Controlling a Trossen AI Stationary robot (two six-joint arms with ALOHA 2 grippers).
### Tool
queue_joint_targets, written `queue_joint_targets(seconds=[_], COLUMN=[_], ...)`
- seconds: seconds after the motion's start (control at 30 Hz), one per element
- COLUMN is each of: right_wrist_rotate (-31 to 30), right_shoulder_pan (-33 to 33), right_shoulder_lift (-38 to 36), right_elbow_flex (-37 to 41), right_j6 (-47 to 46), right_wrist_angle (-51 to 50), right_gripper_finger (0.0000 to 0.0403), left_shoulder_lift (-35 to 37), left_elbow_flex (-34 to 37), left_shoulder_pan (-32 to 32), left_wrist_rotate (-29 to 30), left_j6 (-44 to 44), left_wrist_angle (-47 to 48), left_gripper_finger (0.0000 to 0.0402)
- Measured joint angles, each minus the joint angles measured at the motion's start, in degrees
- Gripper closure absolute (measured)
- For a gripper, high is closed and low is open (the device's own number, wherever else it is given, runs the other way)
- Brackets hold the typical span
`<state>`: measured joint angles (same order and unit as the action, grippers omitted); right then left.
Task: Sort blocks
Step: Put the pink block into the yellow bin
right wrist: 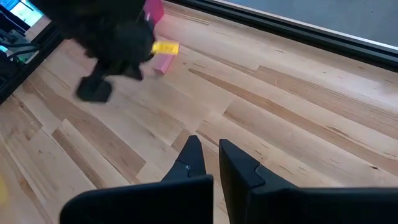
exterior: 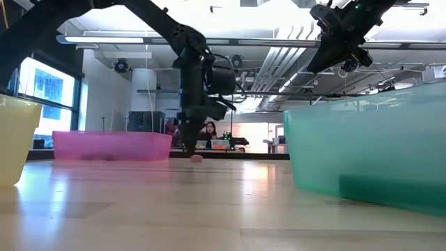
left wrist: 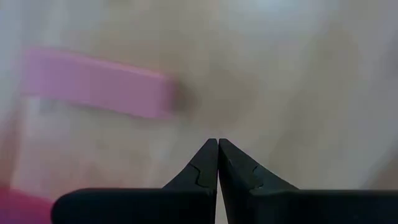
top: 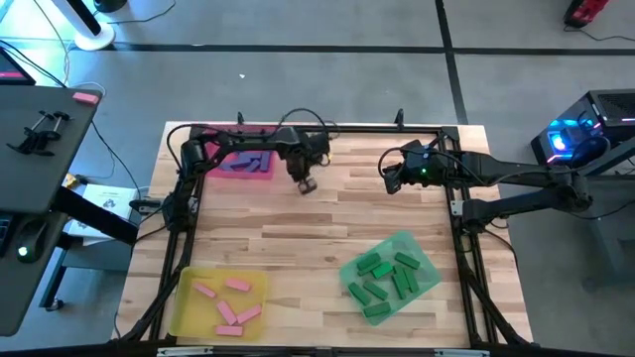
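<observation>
Pink block (left wrist: 99, 84) beside the closed left gripper (left wrist: 217, 144) is blurred in the left wrist view; blocks inside the pink tray (exterior: 111, 146) are screened by its wall in the low view; green tray (exterior: 369, 150) is cut off by the frame edge there.

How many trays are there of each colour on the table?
Pink tray: 1
Yellow tray: 1
Green tray: 1
Total: 3 trays
</observation>
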<state>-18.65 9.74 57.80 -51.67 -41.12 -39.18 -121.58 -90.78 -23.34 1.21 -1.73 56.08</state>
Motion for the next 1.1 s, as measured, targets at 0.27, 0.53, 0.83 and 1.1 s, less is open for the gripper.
queue_joint_targets(seconds=[0.27,0.53,0.83,1.1], right_wrist_rotate=[-0.02,-0.04,-0.07,-0.07], right_shoulder_pan=[0.0,-0.02,-0.02,-0.02], right_shoulder_lift=[0.0,0.0,0.02,0.02], right_elbow_flex=[0.01,0.01,0.01,0.01], right_j6=[0.02,-1.01,0.01,0.0], right_wrist_angle=[0.02,0.22,0.46,0.48], right_gripper_finger=[0.0403,0.0403,0.0403,0.0403], left_shoulder_lift=[0.55,1.38,0.89,-1.7], left_elbow_flex=[-1.77,-4.44,-4.52,-4.46], left_shoulder_pan=[5.35,-3.35,-6.18,-4.73], left_wrist_rotate=[4.63,6.92,5.99,6.61], left_j6=[6.16,-20.04,-27.91,-32.31], left_wrist_angle=[3.74,-2.41,-9.1,-8.03], left_gripper_finger=[0.0401,0.0401,0.0401,0.0401])
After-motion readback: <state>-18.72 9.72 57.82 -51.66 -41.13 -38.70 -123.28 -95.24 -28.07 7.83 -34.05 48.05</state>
